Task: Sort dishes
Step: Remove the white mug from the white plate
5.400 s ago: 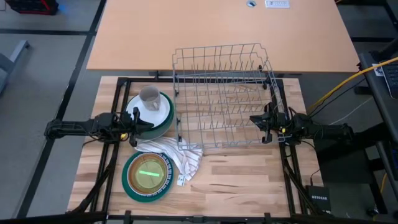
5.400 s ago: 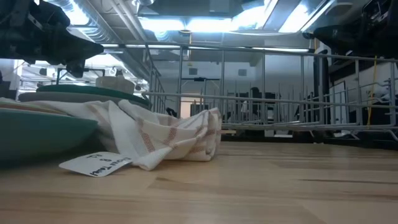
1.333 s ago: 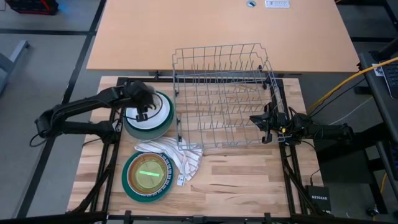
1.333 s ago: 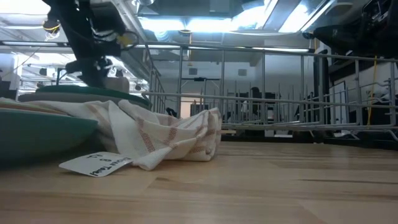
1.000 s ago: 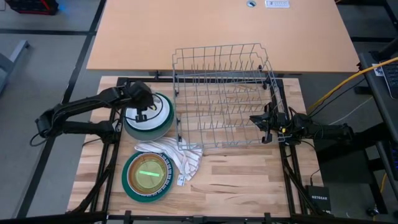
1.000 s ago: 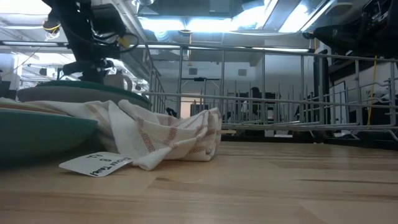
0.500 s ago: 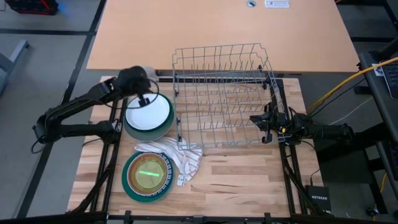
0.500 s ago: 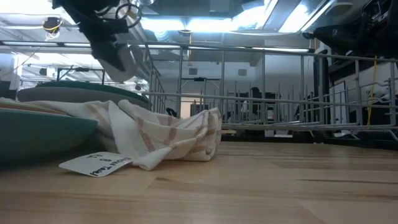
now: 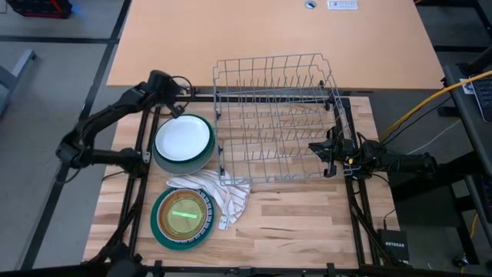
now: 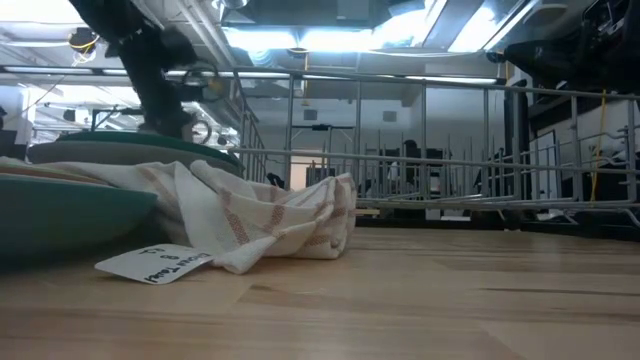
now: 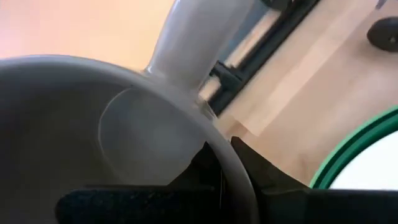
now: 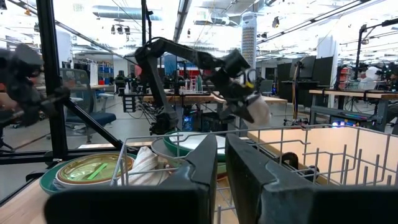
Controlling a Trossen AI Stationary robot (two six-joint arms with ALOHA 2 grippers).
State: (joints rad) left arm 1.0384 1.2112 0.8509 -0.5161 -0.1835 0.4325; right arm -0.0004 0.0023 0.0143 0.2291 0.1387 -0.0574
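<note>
Left gripper is clamped on the rim of the mug, held in the air over the table's far left corner, beside the rack. The pinch is thin; a swing could let the mug slip or knock the wires. Right gripper, closed and empty, waits at the rack's right side.

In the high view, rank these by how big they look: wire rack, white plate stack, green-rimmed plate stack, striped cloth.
1. wire rack, clearly largest.
2. and 3. white plate stack and green-rimmed plate stack: these look alike, so I won't rank them.
4. striped cloth, bunched up, so it looks smallest.
</note>
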